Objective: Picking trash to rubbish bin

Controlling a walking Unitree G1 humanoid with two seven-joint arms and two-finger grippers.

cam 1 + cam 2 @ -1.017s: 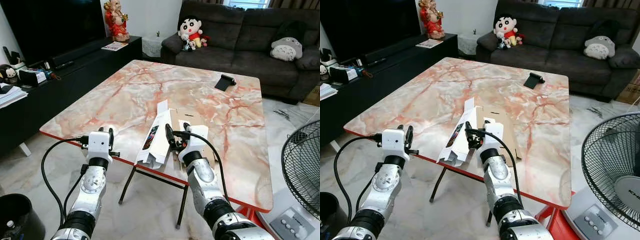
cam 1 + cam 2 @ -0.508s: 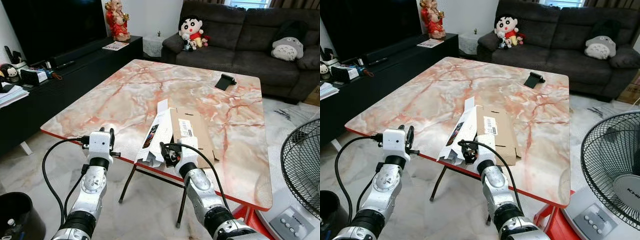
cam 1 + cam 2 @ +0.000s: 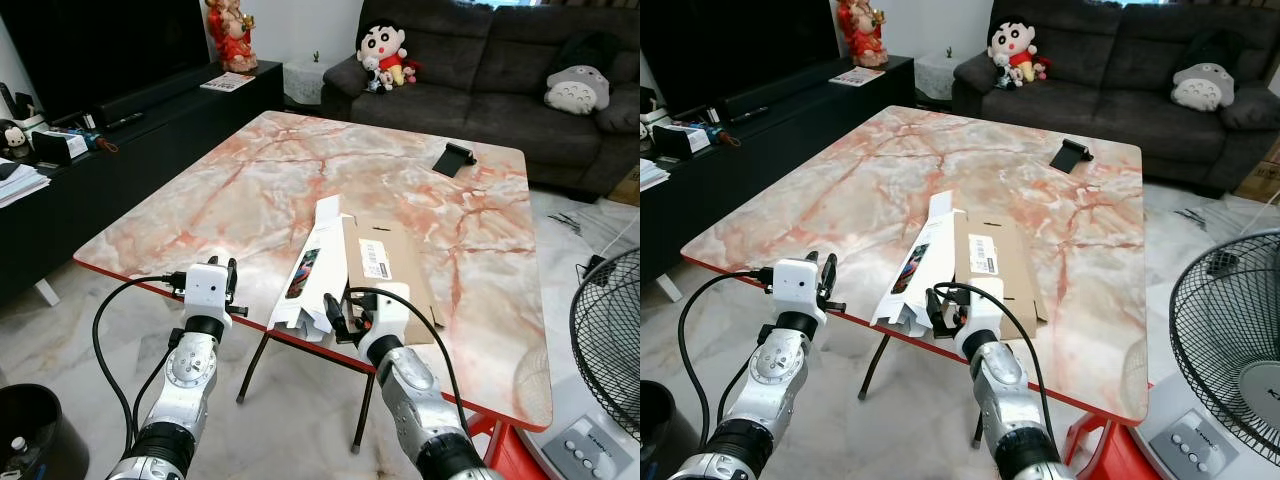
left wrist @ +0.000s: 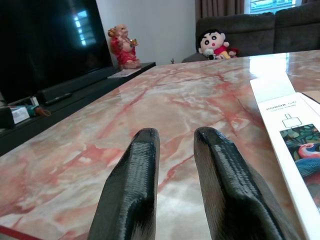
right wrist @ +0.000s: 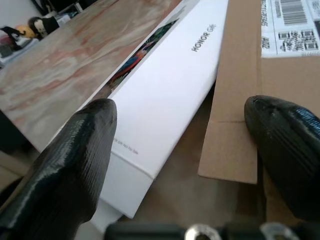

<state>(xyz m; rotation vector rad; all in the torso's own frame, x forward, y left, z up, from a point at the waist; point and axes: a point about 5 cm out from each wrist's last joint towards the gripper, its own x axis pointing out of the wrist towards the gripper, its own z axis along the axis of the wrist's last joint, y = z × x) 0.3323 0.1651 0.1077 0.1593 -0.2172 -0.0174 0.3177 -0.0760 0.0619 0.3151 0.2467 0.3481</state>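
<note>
A white box (image 3: pixel 312 270) and a flat cardboard box (image 3: pixel 385 262) lie side by side, touching, at the near edge of the marble table (image 3: pixel 280 185). The right pincer (image 5: pixel 185 150) sits at that edge with its fingers spread wide, one by each box, gripping nothing. The left pincer (image 4: pixel 175 175) hovers over the near table edge, well apart from the white box, fingers slightly parted and empty.

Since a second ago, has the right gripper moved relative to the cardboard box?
Yes. The right gripper has moved down beside the cardboard box at the table's near edge, fingers open.
</note>
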